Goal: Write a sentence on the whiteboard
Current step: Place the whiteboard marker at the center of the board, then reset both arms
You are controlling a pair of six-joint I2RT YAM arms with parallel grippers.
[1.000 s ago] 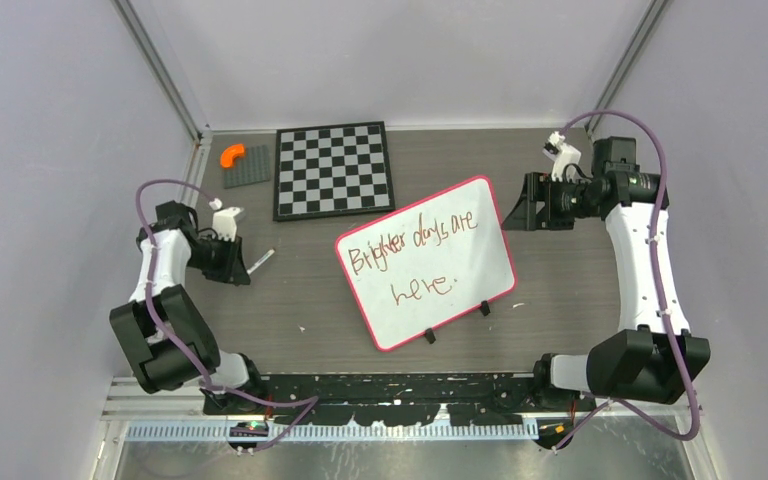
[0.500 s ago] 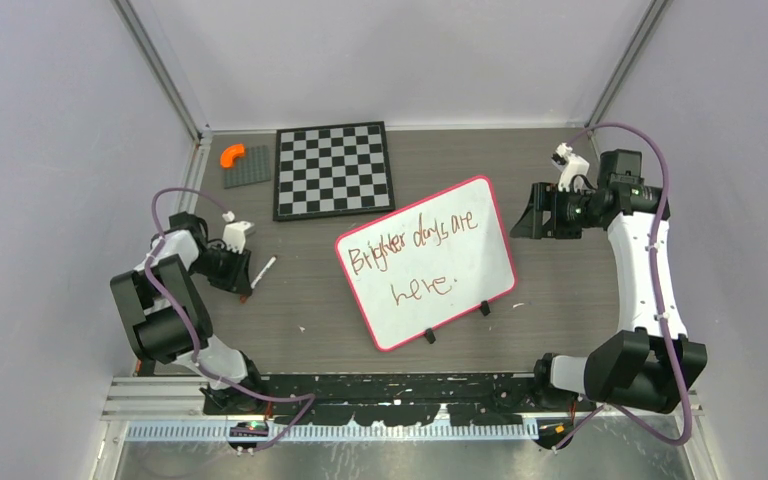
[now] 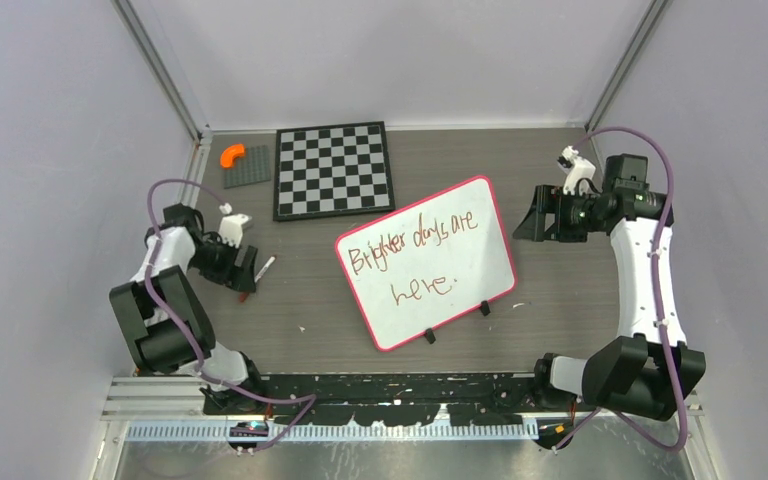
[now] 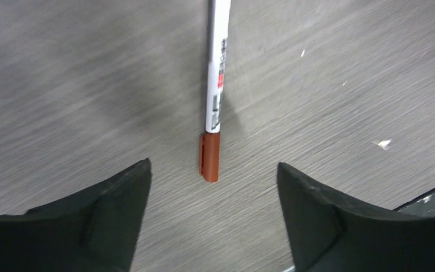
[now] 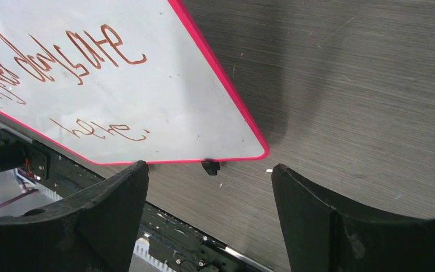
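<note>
The whiteboard (image 3: 426, 262), white with a pink-red rim, lies tilted mid-table on two black clip feet. The sentence (image 3: 415, 245) in reddish-brown letters reads "Brighter days are here" in two lines; the right wrist view shows it too, sentence (image 5: 73, 54) on whiteboard (image 5: 164, 107). A white marker with a reddish-brown cap (image 4: 214, 107) lies flat on the table, free, just ahead of my open left gripper (image 4: 212, 170). From above, the marker (image 3: 263, 266) lies beside the left gripper (image 3: 245, 272). My right gripper (image 3: 532, 212) is open and empty, hovering off the board's right corner.
A black-and-white checkered board (image 3: 333, 169) lies at the back. Left of it sit a grey plate (image 3: 248, 166) and an orange curved piece (image 3: 231, 155). The black rail (image 5: 164, 226) runs along the near table edge. Small white specks (image 4: 383, 144) dot the table.
My left gripper has opened and let go of the marker, which now rests on the table. The left arm shifted nearer and lower. The right arm drew slightly right.
</note>
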